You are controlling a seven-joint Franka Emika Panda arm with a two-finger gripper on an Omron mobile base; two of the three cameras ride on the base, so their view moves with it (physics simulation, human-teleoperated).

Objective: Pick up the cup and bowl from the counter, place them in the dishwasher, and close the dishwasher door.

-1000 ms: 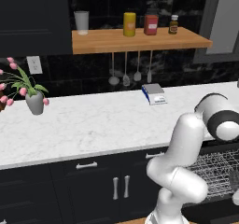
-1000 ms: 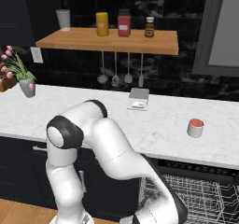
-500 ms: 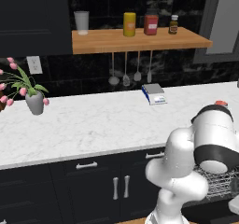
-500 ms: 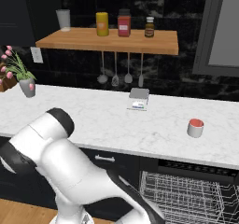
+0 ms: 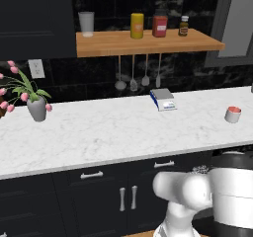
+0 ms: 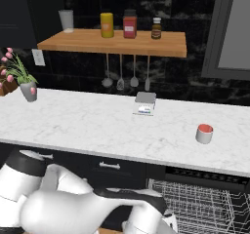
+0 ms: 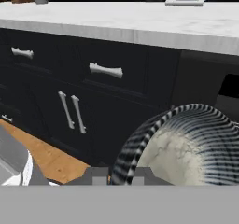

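Note:
A black-and-white striped bowl (image 7: 186,148) looms close in the hand view, its rim running down between my gripper's fingertips; the gripper (image 7: 120,175) is shut on the bowl. It hangs low, below the counter (image 7: 140,29) and facing the dark cabinet fronts. The cup (image 5: 232,114), white with a red inside, stands upright at the right of the counter (image 5: 108,132), also seen as the cup (image 6: 204,133). The dishwasher (image 6: 205,208) is open under the counter, showing its wire rack. Its door is hidden.
A small kitchen scale (image 5: 163,98) sits at the back of the counter, and a vase of pink flowers (image 5: 37,107) at the left. Jars stand on the wooden shelf (image 5: 148,41). Cabinet handles (image 7: 106,70) face the hand; the wooden floor (image 7: 51,160) lies below.
The arm has folded down from in front of the counter to below its edge. The cup, hidden behind the arm before in the left base view, now shows.

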